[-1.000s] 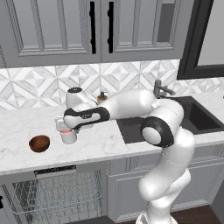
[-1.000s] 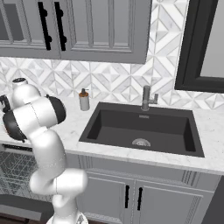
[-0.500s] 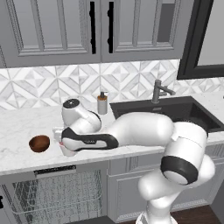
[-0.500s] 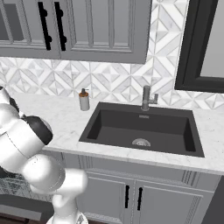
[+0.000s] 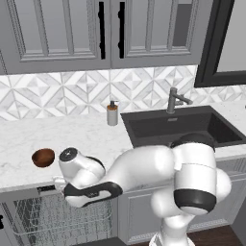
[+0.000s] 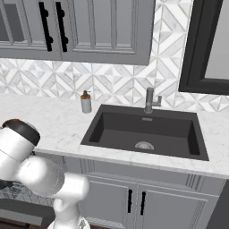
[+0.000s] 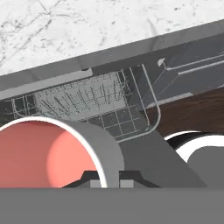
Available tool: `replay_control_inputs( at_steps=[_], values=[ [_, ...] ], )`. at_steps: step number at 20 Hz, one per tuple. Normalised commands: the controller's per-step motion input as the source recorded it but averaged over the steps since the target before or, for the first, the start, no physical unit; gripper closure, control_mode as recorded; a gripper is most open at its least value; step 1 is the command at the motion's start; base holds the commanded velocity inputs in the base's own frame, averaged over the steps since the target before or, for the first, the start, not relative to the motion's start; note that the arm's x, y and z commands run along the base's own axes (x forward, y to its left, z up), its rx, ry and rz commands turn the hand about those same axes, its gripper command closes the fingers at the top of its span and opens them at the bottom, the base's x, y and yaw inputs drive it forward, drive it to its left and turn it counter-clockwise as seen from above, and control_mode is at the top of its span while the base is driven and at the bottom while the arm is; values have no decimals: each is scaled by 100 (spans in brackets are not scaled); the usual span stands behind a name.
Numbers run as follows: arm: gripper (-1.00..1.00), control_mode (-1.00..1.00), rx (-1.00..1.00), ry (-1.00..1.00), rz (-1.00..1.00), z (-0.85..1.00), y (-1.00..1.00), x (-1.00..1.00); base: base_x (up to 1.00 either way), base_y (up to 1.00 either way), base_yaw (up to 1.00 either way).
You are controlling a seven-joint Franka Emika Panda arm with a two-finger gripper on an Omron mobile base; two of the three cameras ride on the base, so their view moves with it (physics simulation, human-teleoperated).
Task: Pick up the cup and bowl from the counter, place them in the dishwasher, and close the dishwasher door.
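one cup (image 7: 52, 153) rides clenched in the gripper (image 7: 105, 177) just off the counter (image 5: 29, 139) edge, above the dishwasher (image 5: 53, 218) rack, where a level, slow descent should seat it, bowl (image 5: 43, 157) waiting far left.

Hiding behind the white arm: the gripper's fingers and whatever they are clamping, in both base views. Running off the bottom and left edges of the hand view: the cup (image 7: 52, 153), its base staying unseen. Getting cut by the left base view's lower edge: the dishwasher rack (image 5: 43, 221). Standing in full view left of the arm: the bowl (image 6: 12, 120).
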Motion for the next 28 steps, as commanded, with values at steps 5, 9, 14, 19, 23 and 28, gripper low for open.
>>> replay_control_inputs(
  at_steps=[5,9,14,19,23,28],
  values=[
    [100,-100,-42,-21,6,-37,65,0,0,0,0],
    [100,-100,-25,-22,3,-8,47,1,0,0,0],
    [100,-100,-1,1,3,-16,15,9,0,0,0],
    [100,-100,1,8,0,-36,0,22,0,0,0],
    [100,-100,0,0,0,-64,-2,24,0,0,0],
    [100,-100,0,0,0,-31,-2,26,0,0,0]
  ],
)
